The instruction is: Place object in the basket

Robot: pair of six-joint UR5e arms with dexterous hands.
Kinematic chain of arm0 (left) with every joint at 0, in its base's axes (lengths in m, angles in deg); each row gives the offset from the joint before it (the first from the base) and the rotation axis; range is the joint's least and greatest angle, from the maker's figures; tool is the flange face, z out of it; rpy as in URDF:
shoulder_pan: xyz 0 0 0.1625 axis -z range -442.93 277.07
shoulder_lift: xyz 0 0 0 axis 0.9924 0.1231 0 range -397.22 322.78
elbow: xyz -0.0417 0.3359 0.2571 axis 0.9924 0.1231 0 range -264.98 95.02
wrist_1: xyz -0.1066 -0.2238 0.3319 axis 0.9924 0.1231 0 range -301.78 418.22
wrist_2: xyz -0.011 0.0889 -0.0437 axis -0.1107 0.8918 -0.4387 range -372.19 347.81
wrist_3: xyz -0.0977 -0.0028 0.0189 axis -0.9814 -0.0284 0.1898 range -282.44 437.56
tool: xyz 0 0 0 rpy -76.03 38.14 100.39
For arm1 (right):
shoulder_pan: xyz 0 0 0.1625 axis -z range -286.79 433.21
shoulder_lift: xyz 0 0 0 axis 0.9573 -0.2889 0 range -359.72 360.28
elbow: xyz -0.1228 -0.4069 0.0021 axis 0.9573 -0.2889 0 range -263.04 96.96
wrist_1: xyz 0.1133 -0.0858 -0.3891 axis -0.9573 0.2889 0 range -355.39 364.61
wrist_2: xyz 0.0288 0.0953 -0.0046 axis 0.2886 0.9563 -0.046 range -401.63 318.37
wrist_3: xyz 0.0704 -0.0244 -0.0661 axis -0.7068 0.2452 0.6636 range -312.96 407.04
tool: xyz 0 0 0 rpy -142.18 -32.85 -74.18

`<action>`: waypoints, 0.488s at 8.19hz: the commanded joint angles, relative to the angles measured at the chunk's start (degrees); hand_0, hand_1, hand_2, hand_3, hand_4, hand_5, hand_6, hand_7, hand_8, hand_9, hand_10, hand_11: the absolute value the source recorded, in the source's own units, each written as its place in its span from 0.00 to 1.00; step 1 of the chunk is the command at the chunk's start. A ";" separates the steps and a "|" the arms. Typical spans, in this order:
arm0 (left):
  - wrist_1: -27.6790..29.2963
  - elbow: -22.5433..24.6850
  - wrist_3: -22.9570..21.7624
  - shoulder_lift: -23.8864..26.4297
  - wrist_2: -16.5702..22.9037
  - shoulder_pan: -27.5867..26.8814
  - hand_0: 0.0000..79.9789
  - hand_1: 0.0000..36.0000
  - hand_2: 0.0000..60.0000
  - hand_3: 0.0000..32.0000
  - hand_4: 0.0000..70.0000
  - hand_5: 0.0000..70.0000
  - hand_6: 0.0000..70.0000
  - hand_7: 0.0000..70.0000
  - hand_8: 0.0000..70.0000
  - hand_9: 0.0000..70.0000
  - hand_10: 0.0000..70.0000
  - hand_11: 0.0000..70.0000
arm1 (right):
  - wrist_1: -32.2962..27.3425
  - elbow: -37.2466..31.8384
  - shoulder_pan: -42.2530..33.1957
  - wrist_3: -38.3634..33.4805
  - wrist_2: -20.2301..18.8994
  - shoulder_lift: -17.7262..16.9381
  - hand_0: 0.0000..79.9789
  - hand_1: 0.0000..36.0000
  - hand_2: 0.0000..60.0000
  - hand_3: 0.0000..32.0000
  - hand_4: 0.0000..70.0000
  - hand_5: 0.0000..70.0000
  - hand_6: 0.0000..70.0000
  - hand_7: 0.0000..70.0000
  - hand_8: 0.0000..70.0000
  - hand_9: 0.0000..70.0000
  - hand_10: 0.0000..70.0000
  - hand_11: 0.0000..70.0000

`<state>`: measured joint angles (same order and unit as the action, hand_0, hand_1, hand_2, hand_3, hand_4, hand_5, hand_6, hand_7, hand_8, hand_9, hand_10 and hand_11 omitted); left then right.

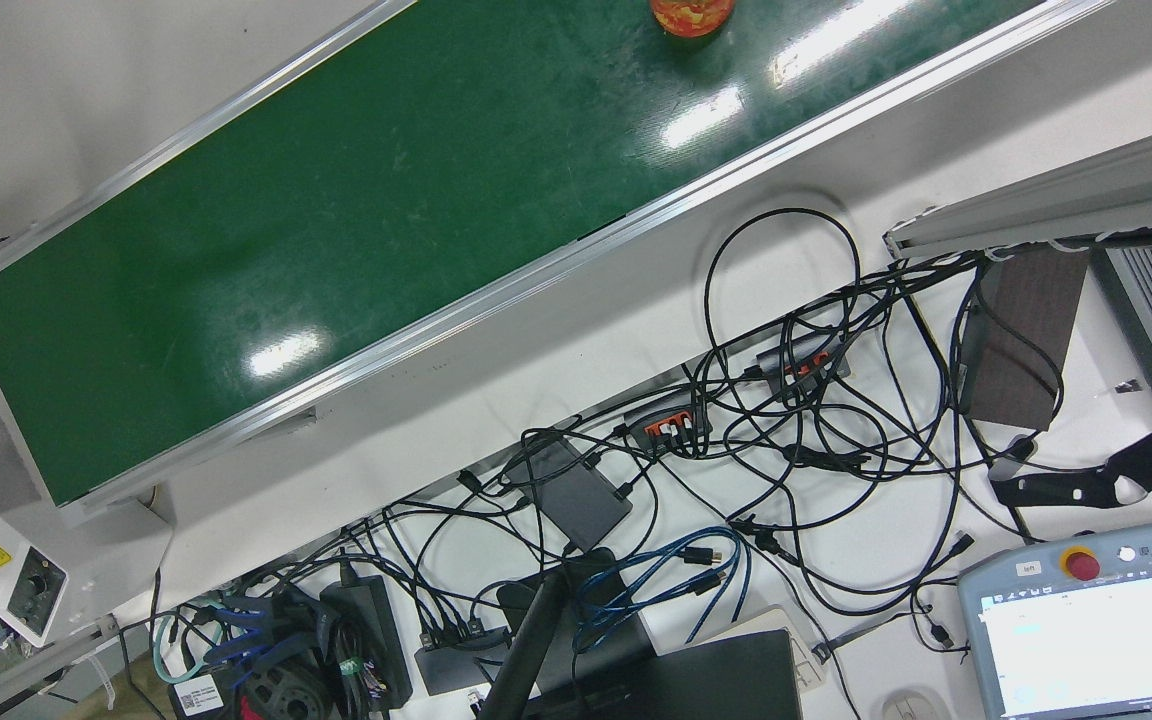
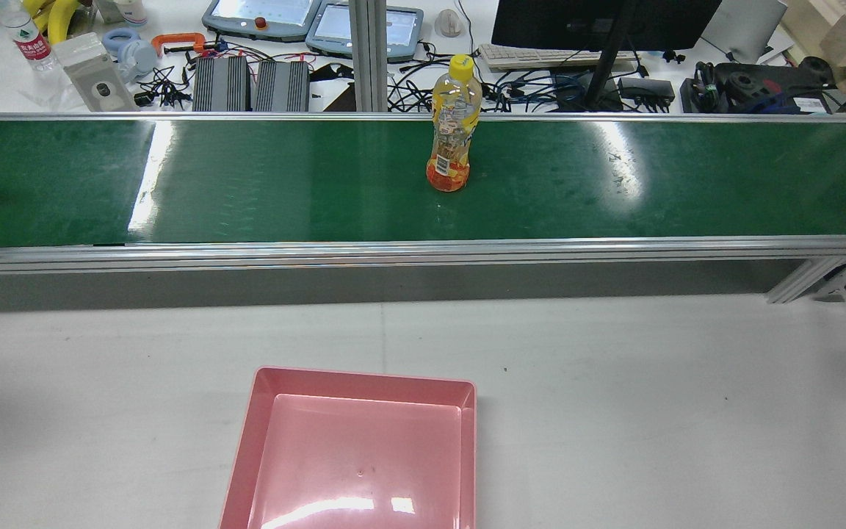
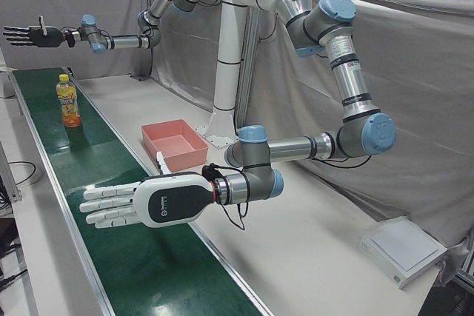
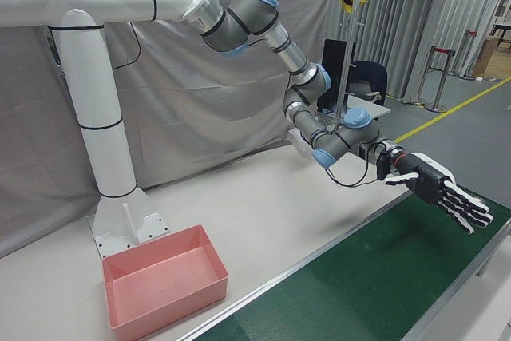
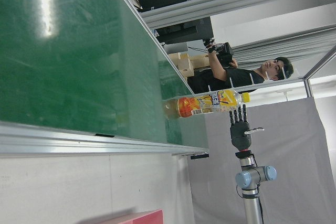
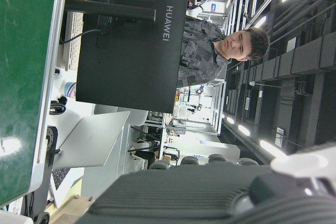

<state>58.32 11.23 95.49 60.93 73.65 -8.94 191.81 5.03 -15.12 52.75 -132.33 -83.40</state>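
Left hand (image 3: 144, 203): spread flat and empty, palm low over the green belt (image 2: 247, 184), at about 9 o'clock from the bottle as the rear view lies.
Basket (image 2: 364, 378): pink and empty on the white table, on the robot's side of the belt rail.
Bottle (image 2: 454, 125): yellow-capped drink bottle upright on the belt, just past 12 o'clock from the basket and well apart from it; neither hand touches it.
Right hand (image 3: 28, 35): fingers straight and apart, holding nothing, raised above the belt at about 3 o'clock from the bottle.
Step in hand: apparently the approach; no grasp is made yet.
Next move: likely one hand travels along the belt, closes around the bottle's body without tipping it, then carries it toward 6 o'clock into the basket.
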 commanded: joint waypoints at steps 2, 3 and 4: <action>-0.01 -0.23 -0.09 0.02 -0.06 -0.16 0.64 0.37 0.00 0.00 0.04 0.02 0.00 0.00 0.00 0.00 0.07 0.13 | 0.00 0.00 0.00 0.00 0.00 0.00 0.00 0.00 0.00 0.00 0.00 0.00 0.00 0.00 0.00 0.00 0.00 0.00; -0.01 -0.32 -0.09 0.02 0.03 -0.07 0.64 0.37 0.00 0.00 0.05 0.02 0.00 0.00 0.00 0.00 0.07 0.12 | 0.00 0.00 0.00 0.00 0.00 0.00 0.00 0.00 0.00 0.00 0.00 0.00 0.00 0.00 0.00 0.00 0.00 0.00; -0.01 -0.49 -0.09 0.02 0.03 -0.51 0.64 0.37 0.00 0.00 0.05 0.03 0.00 0.00 0.00 0.00 0.07 0.13 | 0.00 0.00 0.00 0.00 0.00 0.00 0.00 0.00 0.00 0.00 0.00 0.00 0.00 0.00 0.00 0.00 0.00 0.00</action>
<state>58.31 10.98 95.43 60.95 73.64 -9.06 191.81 5.03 -15.12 52.75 -132.33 -83.39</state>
